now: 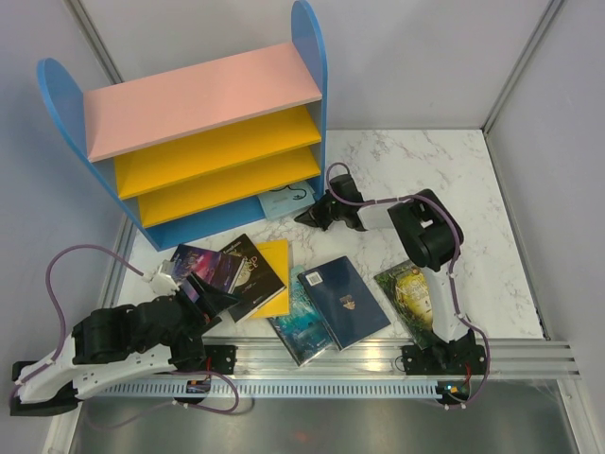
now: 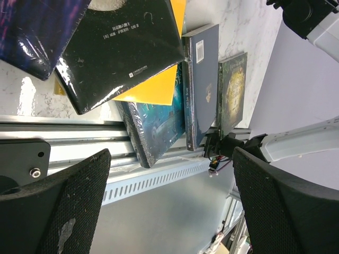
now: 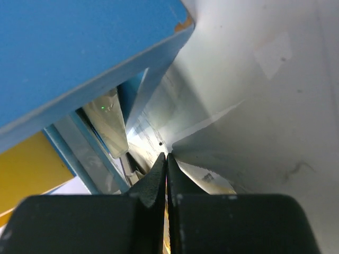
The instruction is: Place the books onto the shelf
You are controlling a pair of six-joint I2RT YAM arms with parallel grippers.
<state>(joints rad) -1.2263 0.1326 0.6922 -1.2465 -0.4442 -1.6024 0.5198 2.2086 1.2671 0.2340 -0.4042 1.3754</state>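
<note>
Tools: right tool [image 3: 167, 159] clenched shut at edge of light blue book [image 1: 282, 200], lying at foot of shelf [image 1: 198, 99]; hold unclear. Left tool [image 2: 169, 206] spread wide over other books [image 1: 345, 301]. You slide book in slow, flat.

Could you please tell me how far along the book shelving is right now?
No book looks fully shelved yet. In hand: the thin light blue book pokes out at the base of the blue-sided shelf with pink and yellow boards, the shut right gripper at its edge. Left: six paperbacks on the white marble table, the open left gripper near the black-and-gold one.
</note>
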